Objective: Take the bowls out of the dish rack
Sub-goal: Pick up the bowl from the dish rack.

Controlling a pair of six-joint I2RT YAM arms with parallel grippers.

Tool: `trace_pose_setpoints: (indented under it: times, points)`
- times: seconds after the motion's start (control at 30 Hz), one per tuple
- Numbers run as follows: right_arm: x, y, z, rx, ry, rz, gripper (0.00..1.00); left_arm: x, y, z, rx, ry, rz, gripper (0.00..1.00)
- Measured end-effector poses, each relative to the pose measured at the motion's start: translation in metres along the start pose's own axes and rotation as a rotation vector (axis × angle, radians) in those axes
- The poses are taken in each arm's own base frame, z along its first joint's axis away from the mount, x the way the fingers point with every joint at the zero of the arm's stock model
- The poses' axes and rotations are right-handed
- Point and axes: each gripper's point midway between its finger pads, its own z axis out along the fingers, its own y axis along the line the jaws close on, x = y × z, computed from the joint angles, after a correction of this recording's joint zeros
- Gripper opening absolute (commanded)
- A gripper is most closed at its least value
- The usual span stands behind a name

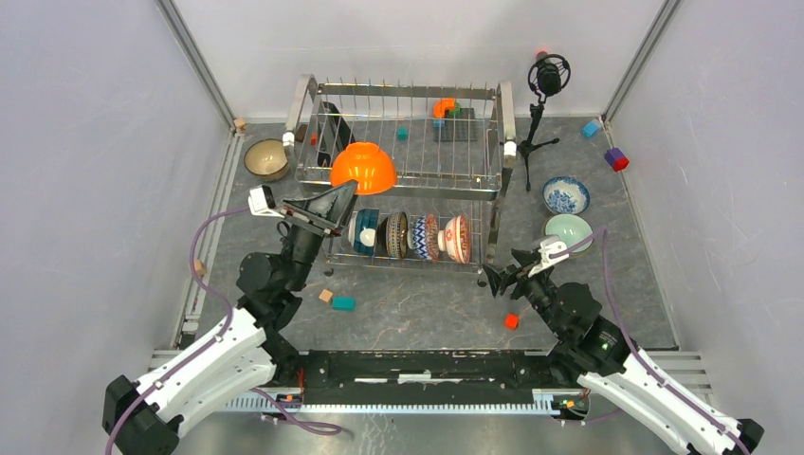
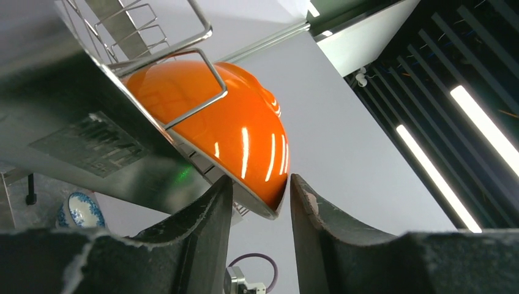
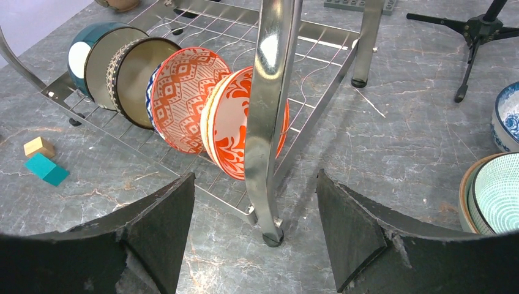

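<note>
The orange bowl [image 2: 238, 135] lies mouth-down on the upper tier of the dish rack [image 1: 408, 91], at its front-left corner, rim overhanging, which lets it be taken from below: the left jaws stand parted either side of that rim, not clenched. Whether a pad touches it cannot be told, and a rack wire crosses the bowl. The right jaws, released and empty, hang by the rack's front-right leg, probably placed for the lower-tier bowls [image 1: 408, 235] standing on edge between prongs; that leg hides part of the red-and-white bowl [image 3: 232, 131].
</note>
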Motion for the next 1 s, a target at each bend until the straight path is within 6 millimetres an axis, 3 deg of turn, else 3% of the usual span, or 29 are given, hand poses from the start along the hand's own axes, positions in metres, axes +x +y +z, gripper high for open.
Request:
trace_pose_setpoints:
  times: [0.4,1.0]
  points:
    - [0.0,0.0,0.0,0.0,-0.003,0.001,0.78,-0.004,-0.009,0.004,0.05,-0.028,-0.013,0.38]
    - [-0.002,0.0,-0.001,-0.002,-0.012,0.004,0.78,0.003,-0.014,0.019,0.111,-0.014,-0.034,0.16]
